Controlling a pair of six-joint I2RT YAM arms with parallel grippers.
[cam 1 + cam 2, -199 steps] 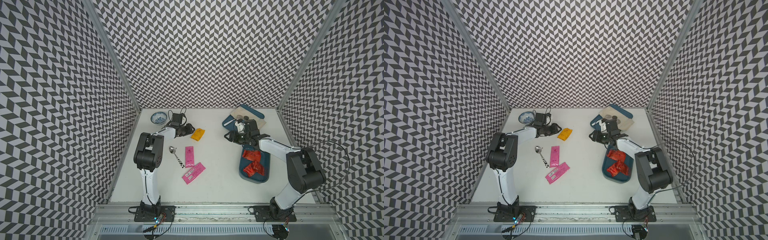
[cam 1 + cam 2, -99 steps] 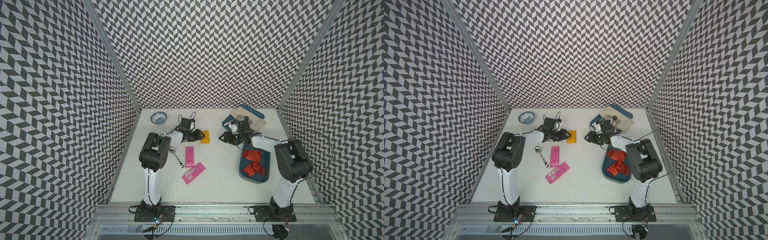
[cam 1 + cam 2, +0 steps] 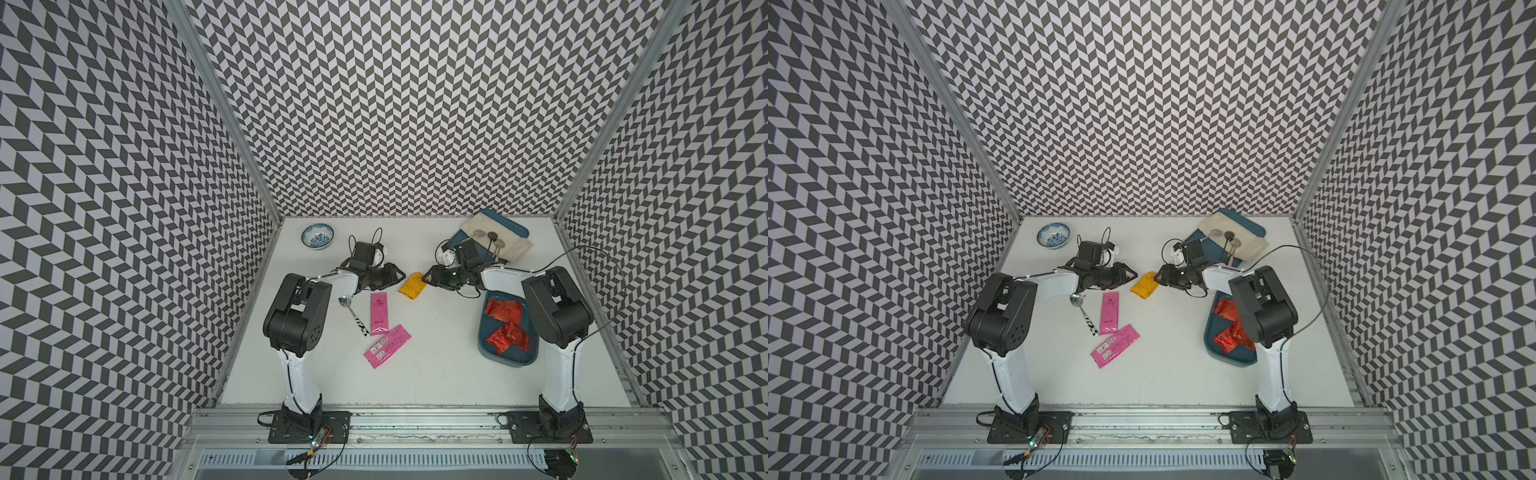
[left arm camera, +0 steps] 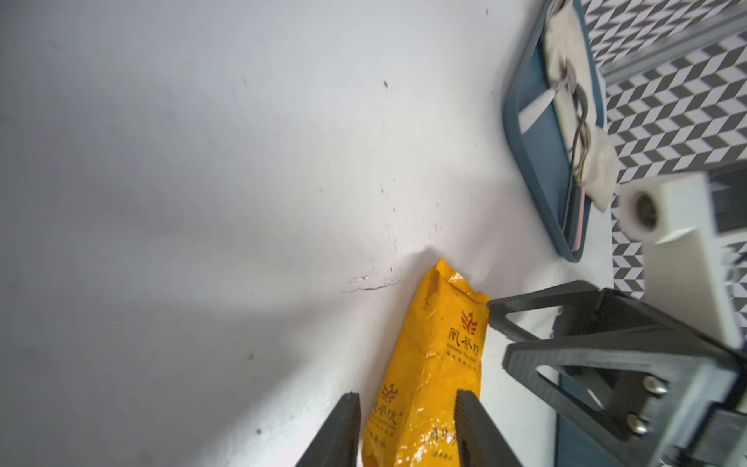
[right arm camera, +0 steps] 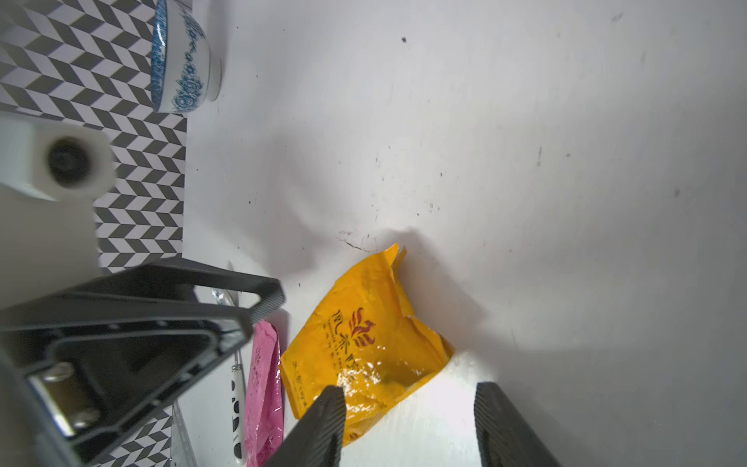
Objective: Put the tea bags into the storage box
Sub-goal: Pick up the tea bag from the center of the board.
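The yellow-orange tea bag [image 3: 412, 286] [image 4: 428, 364] lies on the white table between the two arms. My left gripper [image 3: 402, 276] [image 4: 406, 394] is open and straddles its near end: one pad touches it and a thin gap shows at the other. My right gripper [image 3: 424, 279] [image 5: 409, 386] is open, with one finger over the bag's corner [image 5: 364, 376] and the other over bare table. Two pink sachets [image 3: 379, 312] [image 3: 387, 346] lie in front of the left gripper. The teal storage box [image 3: 481, 340] at the right holds red tea bags [image 3: 503, 311] [image 3: 509, 336].
A spoon with a patterned handle [image 3: 355, 318] lies beside the pink sachets. A blue-and-white bowl [image 3: 318, 236] stands at the back left. A flat blue tray [image 3: 515, 226] with a beige cloth and spoons sits at the back right, just behind the right arm.
The left gripper moved right, and the yellow tea bag went with it and turned. The right gripper swung left from the box's far end to the bag. Both jaw openings look unchanged.
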